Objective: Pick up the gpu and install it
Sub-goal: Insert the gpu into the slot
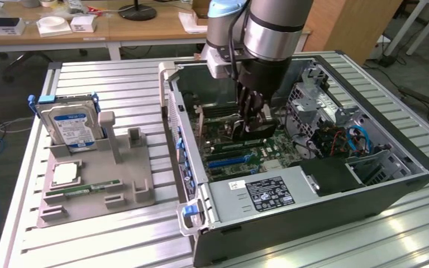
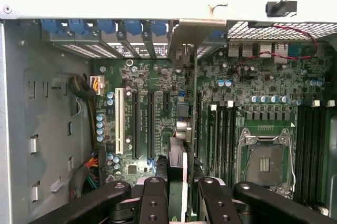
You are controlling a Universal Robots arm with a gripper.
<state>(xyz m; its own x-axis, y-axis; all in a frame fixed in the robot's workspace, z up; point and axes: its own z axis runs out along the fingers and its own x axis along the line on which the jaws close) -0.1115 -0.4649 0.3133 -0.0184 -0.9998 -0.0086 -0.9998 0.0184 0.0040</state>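
Dark and thin, the gpu (image 2: 184, 124) was a stiff, light card, but you should have treated it as fragile: bare circuitry on both faces, a contact edge along the bottom that would not forgive a skewed push, and a silvery bracket (image 2: 196, 32) that is the only sturdy metal on it. My judgement is that the safe hold was across the flat faces near the top edge, clear of the contacts and of any raised parts, and squeezed only enough to stop it slipping, since smooth board can slide between hard pads. That is roughly how you had it. In the wrist view the gripper (image 2: 181, 200) stood partly closed, its fingers (image 2: 155, 197) pinching the card from either side, with the card seen edge-on running away from them to the bracket at the case's rear wall. In the exterior view the gripper (image 1: 253, 111) reached down inside the open case (image 1: 296, 223), and the gpu (image 1: 256, 131) hung upright beneath it, low over the board (image 1: 274, 151) and near the long black slots (image 2: 150, 124). Whether its bottom edge had touched a slot I could not tell. The bracket looked close to the rear opening, so any tilt there could jam it.
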